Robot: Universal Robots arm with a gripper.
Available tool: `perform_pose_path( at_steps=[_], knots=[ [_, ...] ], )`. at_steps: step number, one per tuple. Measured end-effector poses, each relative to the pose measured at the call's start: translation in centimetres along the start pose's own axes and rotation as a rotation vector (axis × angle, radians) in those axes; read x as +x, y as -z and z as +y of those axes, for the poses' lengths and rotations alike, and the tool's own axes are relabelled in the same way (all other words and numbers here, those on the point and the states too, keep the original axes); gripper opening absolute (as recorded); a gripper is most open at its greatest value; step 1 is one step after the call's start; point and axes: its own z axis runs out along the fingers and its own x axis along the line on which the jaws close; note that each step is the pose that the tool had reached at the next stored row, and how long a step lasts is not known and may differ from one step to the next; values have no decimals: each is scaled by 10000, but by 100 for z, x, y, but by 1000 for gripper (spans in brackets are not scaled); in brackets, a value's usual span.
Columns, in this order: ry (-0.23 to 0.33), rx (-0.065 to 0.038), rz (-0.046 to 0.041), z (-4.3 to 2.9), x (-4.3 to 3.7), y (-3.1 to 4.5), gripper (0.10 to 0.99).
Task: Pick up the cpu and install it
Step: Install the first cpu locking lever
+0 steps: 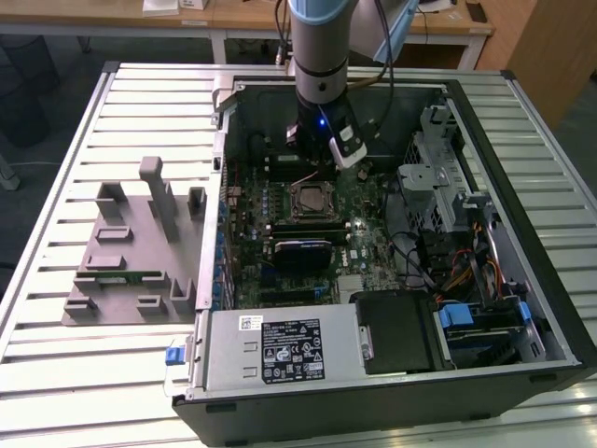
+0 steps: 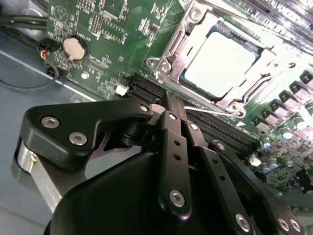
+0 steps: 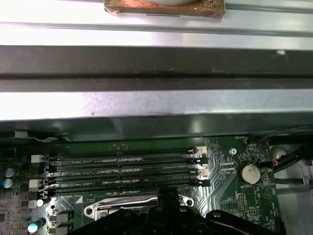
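1. The cpu (image 2: 222, 61) lies flat in its socket on the motherboard (image 1: 373, 247), pale top up, with the metal retention frame (image 2: 168, 54) around its edges; in the exterior view it sits near the centre of the open computer case (image 1: 522, 224)
2. The gripper (image 2: 168, 105) hangs over the board just at 12 o'clock of the socket in the exterior view. The second wrist view shows its black fingers drawn together to a narrow tip with nothing between them; the tip stands clear of the cpu, above the memory slots (image 3: 122, 169)
3. Room to move: case walls ring the board. The drive cage (image 1: 434, 187) stands at 3 o'clock of the socket, a black heatsink block (image 1: 300, 254) at 6 o'clock, the power supply (image 1: 280, 347) beyond it
4. The exterior view alone takes in the grey parts tray (image 1: 131, 271) at 9 o'clock, outside the case on the slatted table (image 1: 56, 187)
5. The first wrist view shows four empty memory slots; both wrist views show a coin battery (image 3: 250, 172)
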Motion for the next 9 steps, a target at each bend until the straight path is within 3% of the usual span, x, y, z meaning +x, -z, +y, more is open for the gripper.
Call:
perform_pose_path(
  at_steps=[2, 9],
  knots=[
    [-30, 56, -22, -3, 3, -11, 106],
    [-199, 81, -60, 24, 42, -38, 106]
  ],
)
